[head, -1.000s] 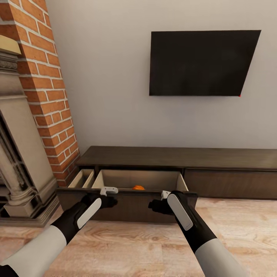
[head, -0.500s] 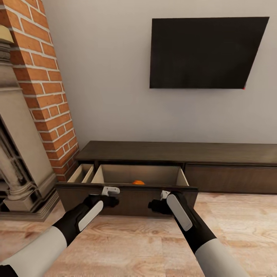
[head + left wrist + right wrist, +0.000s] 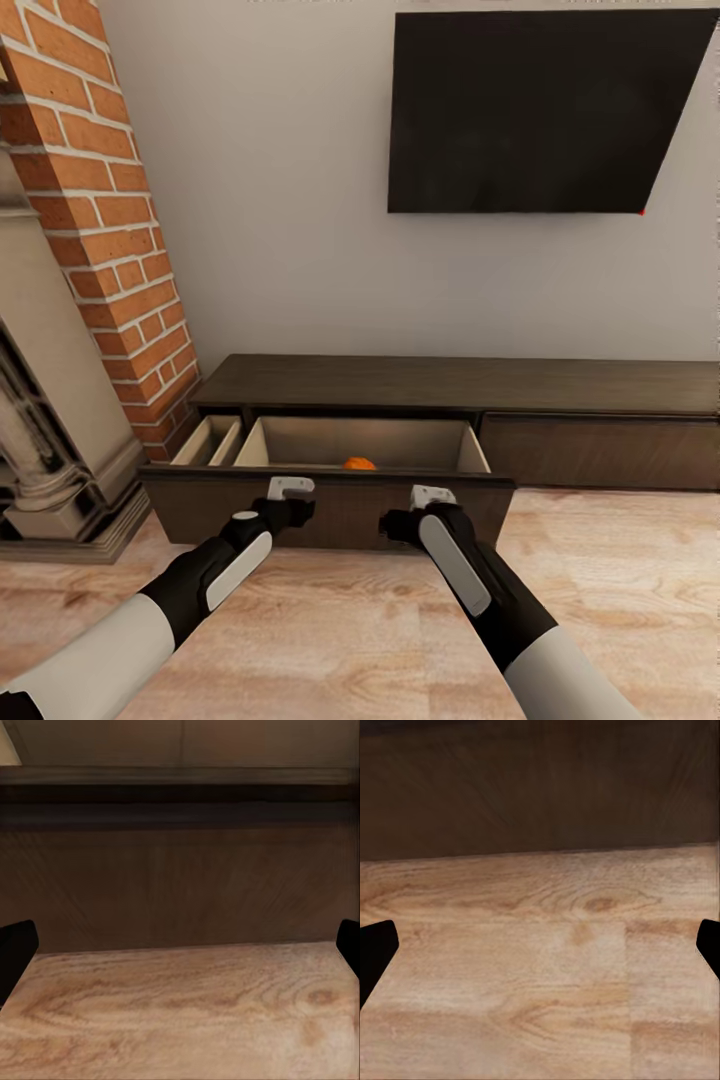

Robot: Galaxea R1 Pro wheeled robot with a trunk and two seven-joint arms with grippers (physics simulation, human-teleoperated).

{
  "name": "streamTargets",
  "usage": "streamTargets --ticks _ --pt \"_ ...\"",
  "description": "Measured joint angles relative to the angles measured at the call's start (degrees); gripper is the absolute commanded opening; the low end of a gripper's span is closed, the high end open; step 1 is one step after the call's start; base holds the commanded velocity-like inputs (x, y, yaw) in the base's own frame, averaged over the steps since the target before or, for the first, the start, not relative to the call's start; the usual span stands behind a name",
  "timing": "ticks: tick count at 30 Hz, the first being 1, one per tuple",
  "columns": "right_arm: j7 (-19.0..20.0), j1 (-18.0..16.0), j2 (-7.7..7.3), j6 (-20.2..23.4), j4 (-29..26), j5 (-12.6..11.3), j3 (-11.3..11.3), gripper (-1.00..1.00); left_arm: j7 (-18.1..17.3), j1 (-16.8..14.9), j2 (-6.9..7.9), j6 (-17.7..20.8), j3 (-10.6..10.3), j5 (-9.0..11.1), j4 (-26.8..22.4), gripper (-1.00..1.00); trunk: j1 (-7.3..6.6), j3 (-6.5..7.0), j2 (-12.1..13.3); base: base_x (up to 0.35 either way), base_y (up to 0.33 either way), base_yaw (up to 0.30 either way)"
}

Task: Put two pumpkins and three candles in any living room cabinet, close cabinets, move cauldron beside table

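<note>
The long dark brown cabinet [image 3: 470,382] stands against the wall, and its left drawer [image 3: 330,500] is pulled out. One orange pumpkin [image 3: 359,463] lies inside, half hidden behind the drawer front. My left gripper [image 3: 300,510] and right gripper [image 3: 393,522] hover side by side just in front of that drawer front, both open and empty. In the left wrist view the left gripper [image 3: 180,952] faces the dark drawer front [image 3: 180,877] above the floor. The right gripper [image 3: 540,952] looks at the same front [image 3: 540,787] from low down. Candles, the other pumpkin and the cauldron are out of view.
A brick chimney [image 3: 100,200] and a stone fireplace surround [image 3: 50,420] stand close on the left of the cabinet. A black television [image 3: 530,110] hangs on the wall above. The right cabinet front [image 3: 600,450] is shut. Wooden floor [image 3: 330,620] stretches under my arms.
The whole view has shifted, so the camera moved. Relative to the drawer front, both grippers now sit slightly lower, and the right one has come a little to the left.
</note>
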Motion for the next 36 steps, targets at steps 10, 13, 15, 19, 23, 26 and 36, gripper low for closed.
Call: streamTargets --ticks 10,13,15,19,23,26,36 --pt "-0.3 0.3 -0.06 -2.8 -2.2 0.5 0.3 1.0 0.4 2.3 0.26 -4.6 0.0 0.1 0.3 1.0 0.02 0.15 0.0 -0.062 0.0 -0.022" --pt "-0.2 0.4 -0.1 -4.6 -2.2 0.5 0.3 1.0 0.4 3.3 0.35 -6.6 0.0 0.2 0.3 1.0 0.03 0.17 0.0 -0.269 0.0 -0.009" --pt "-0.2 0.6 -0.12 -6.0 -2.3 0.6 0.4 1.0 0.2 4.3 0.53 -9.1 0.0 0.2 0.4 1.0 0.03 0.22 0.0 -0.31 0.0 -0.054" --pt "-0.2 0.8 -0.16 -7.0 -2.3 0.6 0.4 1.0 0.1 5.5 0.72 -11.6 -0.1 0.2 0.4 1.0 0.04 0.46 0.0 -0.33 0.0 -0.093" --pt "-0.2 0.9 -0.17 -7.3 -2.3 0.7 0.4 1.0 0.0 6.0 0.78 -12.6 -0.1 0.2 0.5 1.0 0.04 0.69 0.0 -0.341 0.0 -0.074" --pt "-0.2 0.9 -0.2 -7.4 -2.3 0.7 0.4 1.0 0.0 6.3 0.81 -12.9 0.0 0.2 0.5 1.0 0.03 0.76 0.0 -0.259 0.0 -0.024" --pt "0.1 3.5 -0.05 -12.6 -2.1 6.0 1.4 1.0 0.0 6.5 1.95 -17.4 -0.1 0.3 0.5 1.0 0.0 0.78 0.0 -0.032 0.0 -0.003"
